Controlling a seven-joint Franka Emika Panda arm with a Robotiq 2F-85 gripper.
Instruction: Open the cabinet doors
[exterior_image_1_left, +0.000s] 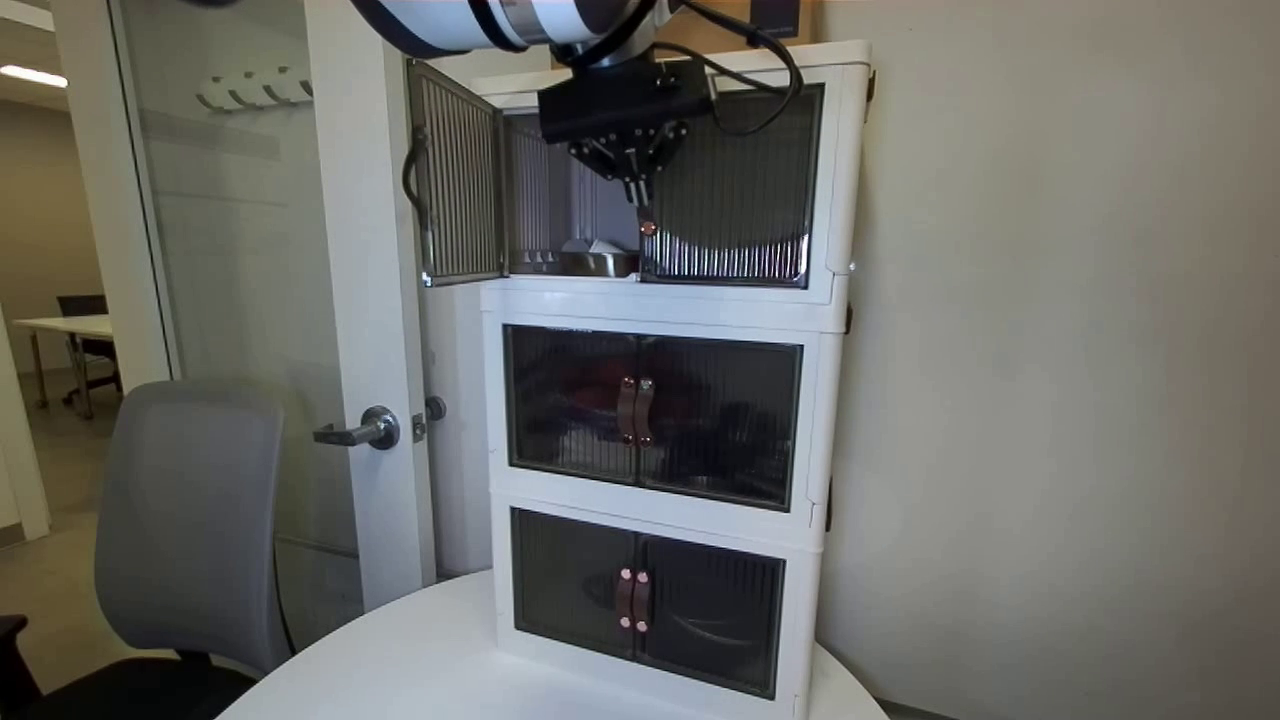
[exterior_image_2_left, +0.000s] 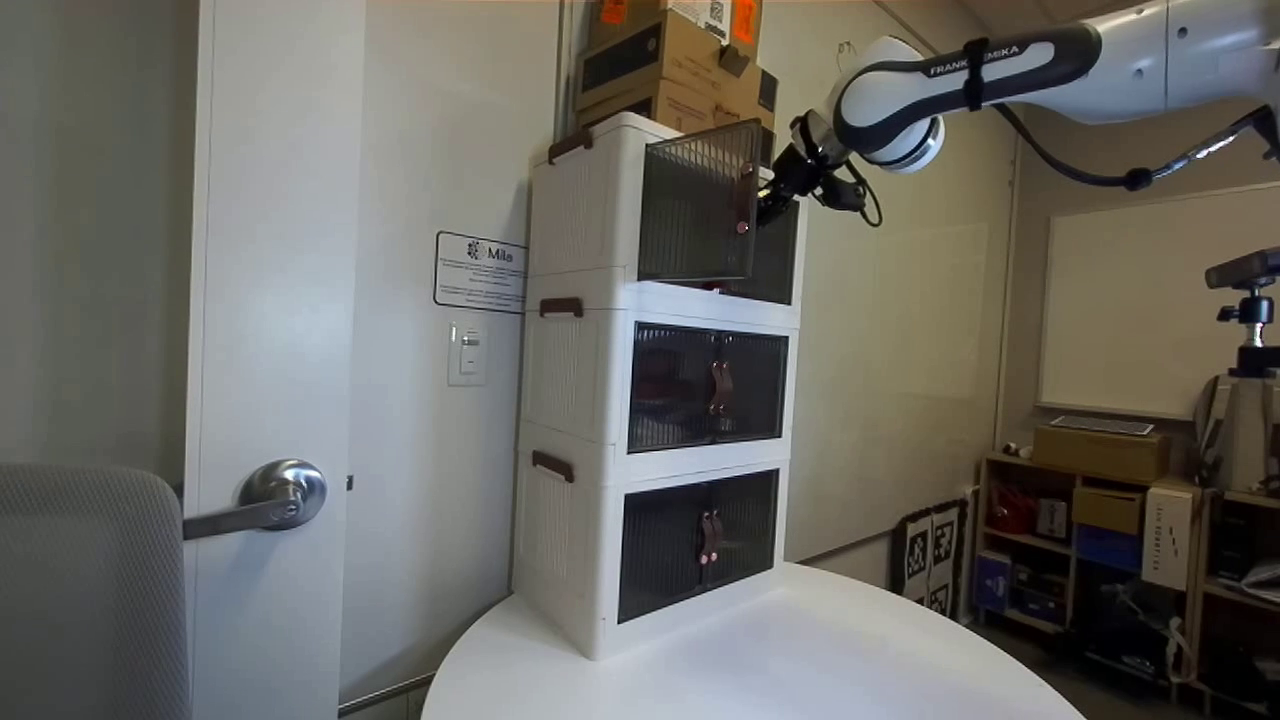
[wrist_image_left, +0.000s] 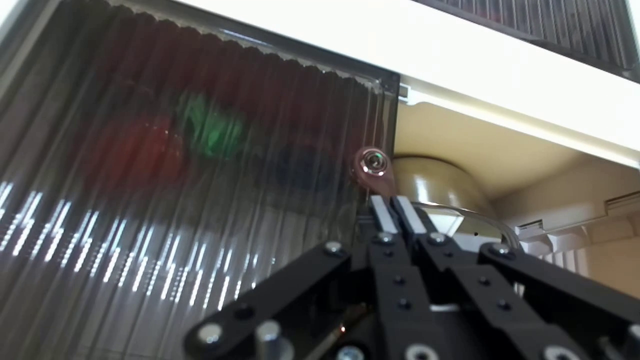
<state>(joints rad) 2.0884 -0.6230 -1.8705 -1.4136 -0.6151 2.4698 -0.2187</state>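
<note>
The white cabinet's top compartment has two smoked see-through doors. In the exterior views, the open door (exterior_image_1_left: 460, 180) (exterior_image_2_left: 692, 205) is swung outward. The shut door (exterior_image_1_left: 745, 180) (exterior_image_2_left: 778, 262) lies flush with the frame and fills the left of the wrist view (wrist_image_left: 200, 200). My gripper (exterior_image_1_left: 638, 195) (exterior_image_2_left: 765, 208) is at the shut door's inner edge. In the wrist view, the gripper's fingertips (wrist_image_left: 392, 201) are nearly together on the strap of the brown handle (wrist_image_left: 374, 170). The handle's lower stud (exterior_image_1_left: 648, 229) shows just below the fingertips; its upper part is hidden by the gripper.
A metal pan (exterior_image_1_left: 600, 264) stands inside the compartment and shows as a shiny vessel in the wrist view (wrist_image_left: 435, 180). Cardboard boxes (exterior_image_2_left: 665, 65) sit on top. Two lower tiers have shut doors (exterior_image_1_left: 570, 400) (exterior_image_1_left: 575, 580). A white round table (exterior_image_1_left: 420, 660) bears the cabinet.
</note>
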